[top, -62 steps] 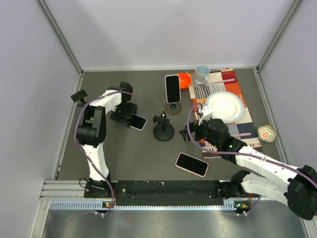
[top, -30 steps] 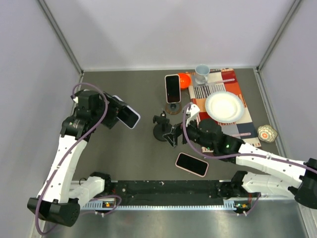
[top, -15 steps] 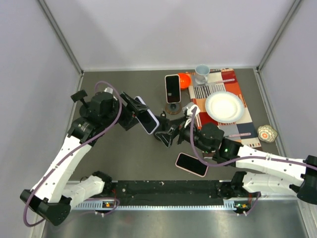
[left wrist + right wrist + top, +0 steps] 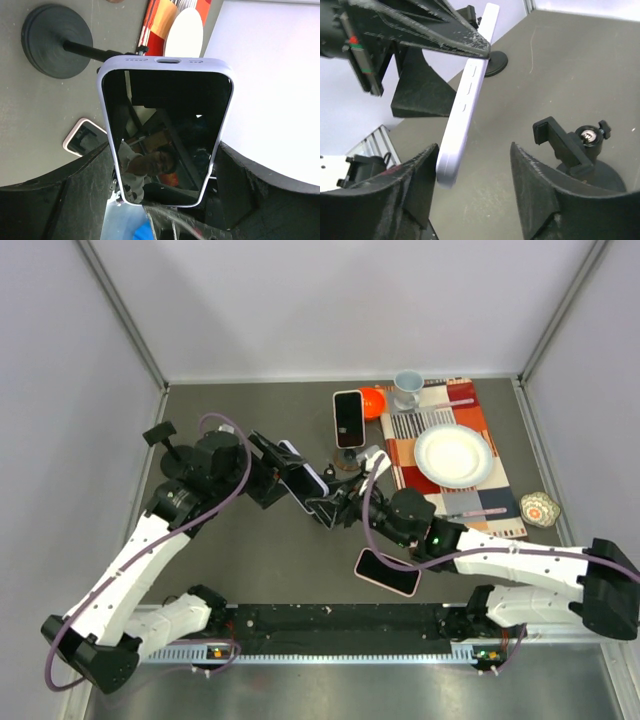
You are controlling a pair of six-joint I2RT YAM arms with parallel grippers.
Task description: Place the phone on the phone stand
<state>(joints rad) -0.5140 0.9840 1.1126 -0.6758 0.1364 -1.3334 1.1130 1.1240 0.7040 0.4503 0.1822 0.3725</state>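
My left gripper (image 4: 287, 477) is shut on a lavender-cased phone (image 4: 304, 478) and holds it tilted in the air just left of the black phone stand (image 4: 323, 513). In the left wrist view the phone (image 4: 166, 135) fills the middle between my fingers (image 4: 85, 172), with the stand's round base (image 4: 56, 47) beyond it. My right gripper (image 4: 342, 508) is closing on the phone's free end. In the right wrist view the phone's edge (image 4: 467, 100) hangs near my left finger (image 4: 417, 187), and the stand's clamp (image 4: 567, 145) is to the right, empty.
A pink-cased phone (image 4: 387, 571) lies flat on the table near the front. Another phone (image 4: 348, 418) stands on a wooden holder at the back. A patterned mat (image 4: 480, 415) with a white plate (image 4: 454, 455), a cup (image 4: 407, 388) and an orange ball (image 4: 373, 400) is at the right.
My left arm lifted the lavender phone off the table and carried it right, up to the stand. My right gripper moved left and closed in on the lavender phone.
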